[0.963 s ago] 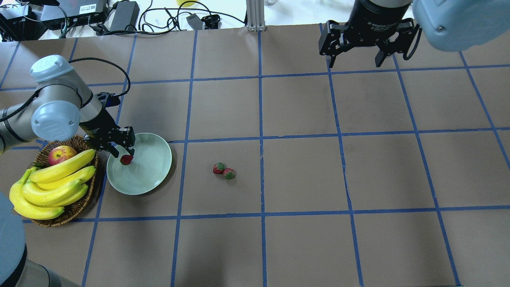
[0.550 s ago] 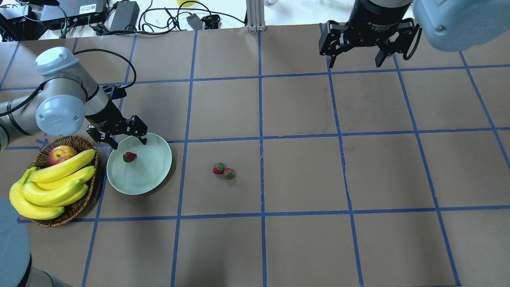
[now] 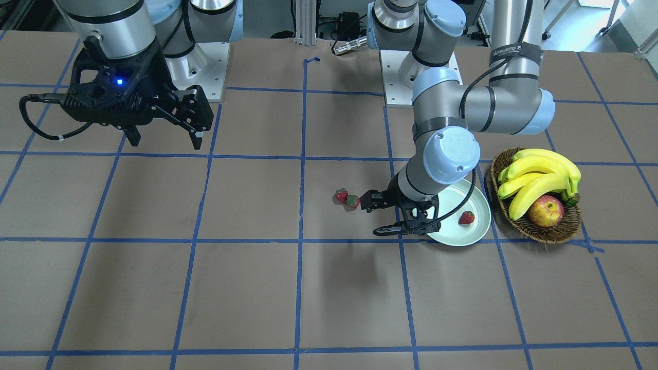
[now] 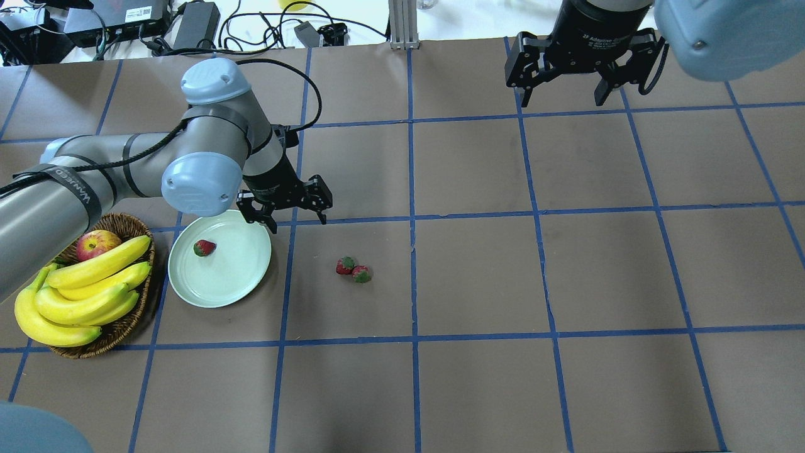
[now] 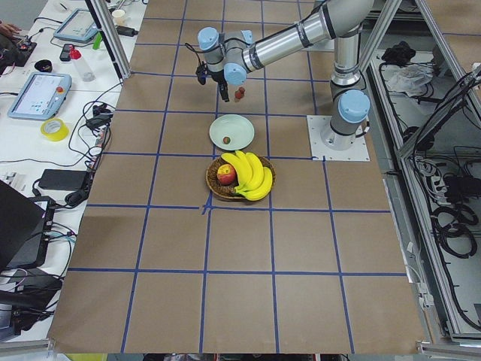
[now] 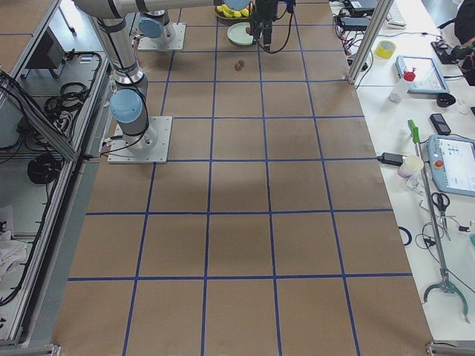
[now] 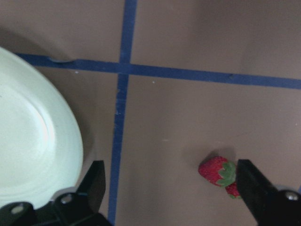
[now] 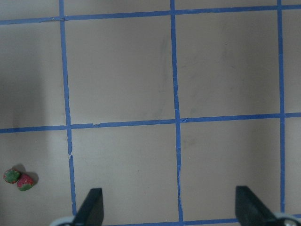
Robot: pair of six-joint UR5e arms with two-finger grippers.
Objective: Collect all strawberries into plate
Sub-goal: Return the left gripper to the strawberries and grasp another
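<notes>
One strawberry (image 4: pixel 203 247) lies in the pale mint-green plate (image 4: pixel 242 277), also seen in the front view (image 3: pixel 466 217). Two more strawberries (image 4: pixel 353 270) lie touching each other on the brown table, right of the plate; they show in the left wrist view (image 7: pixel 218 171) and the right wrist view (image 8: pixel 19 179). My left gripper (image 4: pixel 294 216) is open and empty, above the table just past the plate's far right rim. My right gripper (image 4: pixel 565 94) is open and empty, high over the far right of the table.
A brown wicker basket (image 4: pixel 126 324) with bananas (image 4: pixel 82 289) and a red-yellow apple (image 4: pixel 95 243) stands left of the plate. Cables and power bricks (image 4: pixel 195 25) lie beyond the table's far edge. Blue tape lines grid the table.
My left gripper let go of the strawberry, which now lies in the plate. The gripper rose and moved right, from over the plate to past its far right rim. The right arm stayed put.
</notes>
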